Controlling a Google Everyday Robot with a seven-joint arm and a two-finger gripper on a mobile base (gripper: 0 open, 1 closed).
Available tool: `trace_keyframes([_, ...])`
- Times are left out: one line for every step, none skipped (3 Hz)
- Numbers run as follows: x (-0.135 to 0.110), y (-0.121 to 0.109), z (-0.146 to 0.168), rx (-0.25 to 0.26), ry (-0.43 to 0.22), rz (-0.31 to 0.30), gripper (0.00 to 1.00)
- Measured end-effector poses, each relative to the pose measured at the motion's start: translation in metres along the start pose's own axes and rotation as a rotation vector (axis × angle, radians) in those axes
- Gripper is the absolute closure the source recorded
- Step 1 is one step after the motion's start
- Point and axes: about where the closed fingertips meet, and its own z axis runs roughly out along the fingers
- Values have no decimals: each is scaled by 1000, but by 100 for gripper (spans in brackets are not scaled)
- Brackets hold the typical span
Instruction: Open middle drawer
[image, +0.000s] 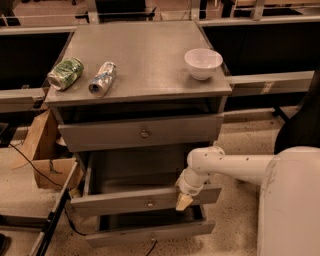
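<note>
Middle drawer (116, 202) is pulled well out, so little remains. Pincer (183, 201) is at its front's right; grip: cannot tell.

hidden behind the gripper (183, 201), at the middle drawer's (110, 202) front right: part of its panel. cut off bottom right: robot body (290, 200).

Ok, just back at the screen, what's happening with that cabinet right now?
The robot's arm reaches in from the picture's right, its gripper at the right end of the front of the middle drawer. That drawer stands pulled well out. A green can, a silver can and a white bowl sit on the cabinet top.
</note>
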Motion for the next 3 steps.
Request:
trace_keyframes([3, 9, 1, 3, 2, 9, 64])
trace_keyframes([3, 12, 1, 2, 3, 13, 88])
trace_keyframes([4, 15, 1, 0, 3, 16, 100])
